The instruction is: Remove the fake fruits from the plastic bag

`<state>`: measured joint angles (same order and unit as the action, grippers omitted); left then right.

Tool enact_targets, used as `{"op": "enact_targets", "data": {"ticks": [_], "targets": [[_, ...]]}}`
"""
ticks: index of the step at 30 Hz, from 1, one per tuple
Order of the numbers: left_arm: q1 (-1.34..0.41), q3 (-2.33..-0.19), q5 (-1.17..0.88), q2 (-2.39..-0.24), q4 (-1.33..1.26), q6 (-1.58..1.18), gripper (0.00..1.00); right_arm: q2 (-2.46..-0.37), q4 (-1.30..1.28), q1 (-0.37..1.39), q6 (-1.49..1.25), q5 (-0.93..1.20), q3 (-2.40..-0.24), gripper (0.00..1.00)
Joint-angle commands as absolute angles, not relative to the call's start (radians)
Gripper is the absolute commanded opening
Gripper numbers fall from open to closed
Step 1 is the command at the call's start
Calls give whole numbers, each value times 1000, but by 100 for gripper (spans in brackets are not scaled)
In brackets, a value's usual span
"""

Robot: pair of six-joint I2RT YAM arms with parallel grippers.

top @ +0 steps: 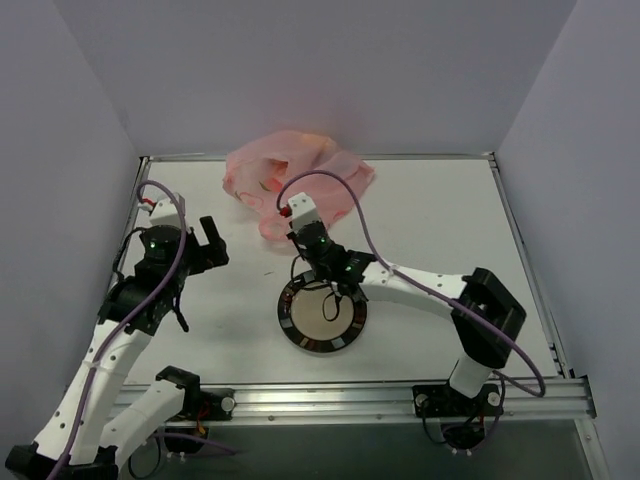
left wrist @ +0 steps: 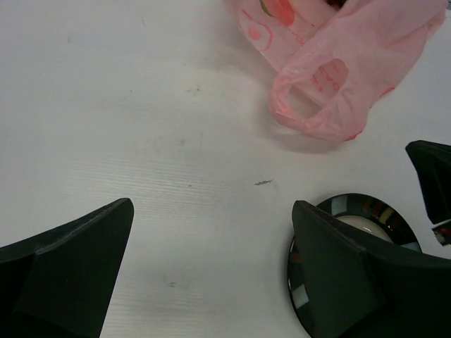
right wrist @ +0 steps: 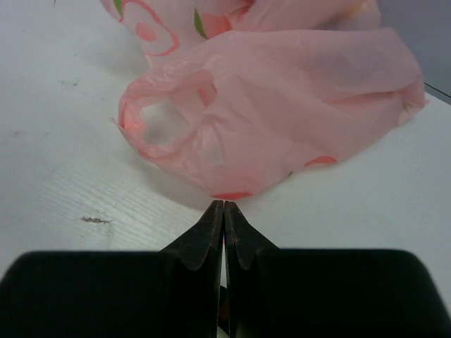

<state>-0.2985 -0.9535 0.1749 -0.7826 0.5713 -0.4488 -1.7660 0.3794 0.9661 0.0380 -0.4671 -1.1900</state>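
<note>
**Desk caller:** What are you counting out there?

**Me:** I am counting one plastic bag (top: 298, 172), one round dish (top: 291, 312), and two pincers. As for the fake fruits, I am making out reddish patches through the film, but I cannot tell fruit from print, so I am giving no number.

**Desk caller:** Where is the bag lying?

**Me:** It is lying on the desk (top: 440, 220) against the far edge, a little left of the middle. The dish is sitting towards the near edge, about midway along it and well apart from the bag.

**Desk caller:** How is the bag looking?

**Me:** It is showing as thin, crinkled, see-through pink with red and green prints. It is lying slumped in loose folds, and one handle loop (right wrist: 163, 120) is gaping open on the side facing the near edge.

**Desk caller:** And the pincers?

**Me:** The left pincer (left wrist: 211, 205) is hanging over the left part of the desk with its fingers spread wide and gripping nothing. The right pincer (right wrist: 224, 206) is pointing at the bag's near fold with its tips well above the desk. Its fingers are pressing flat together and holding nothing.
</note>
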Motion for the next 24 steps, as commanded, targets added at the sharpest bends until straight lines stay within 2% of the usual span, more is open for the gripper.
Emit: {"op": "enact_targets", "data": {"ticks": [1, 5, 7, 9, 10, 12, 13, 15, 16, 17, 19, 24], "targets": [[-298, -1006, 78, -857, 479, -534, 94, -1612, 459, 937, -75, -488, -1036, 0], [-302, -1034, 86, -969, 436, -549, 94, -1485, 468, 888, -152, -450, -899, 0], [-302, -1084, 112, -1029, 439, -555, 94, -1468, 506, 853, -179, -340, -881, 0], [-304, -1115, 162, -1043, 439, -557, 94, -1517, 491, 873, -172, -307, -925, 21], [-304, -1144, 185, -1040, 440, -555, 94, -1544, 480, 876, -166, -286, -993, 37], [-302, -1166, 234, -1016, 451, -548, 94, -1654, 390, 874, -193, -305, -1096, 51], [-302, -1178, 245, -1005, 454, -523, 94, -1689, 356, 877, -243, -386, -1147, 63], [-301, -1183, 270, -982, 479, -494, 94, -1771, 334, 876, -296, -437, -1241, 77], [-299, -1177, 273, -974, 486, -486, 94, -1795, 331, 877, -333, -452, -1267, 88], [-296, -1169, 278, -963, 495, -483, 94, -1846, 328, 880, -347, -487, -1317, 92], [-291, -1148, 265, -956, 495, -485, 94, -1908, 313, 881, -365, -526, -1382, 98], [-273, -1164, 233, -982, 497, -469, 94, -2094, 241, 841, -397, -572, -1572, 96]]}}
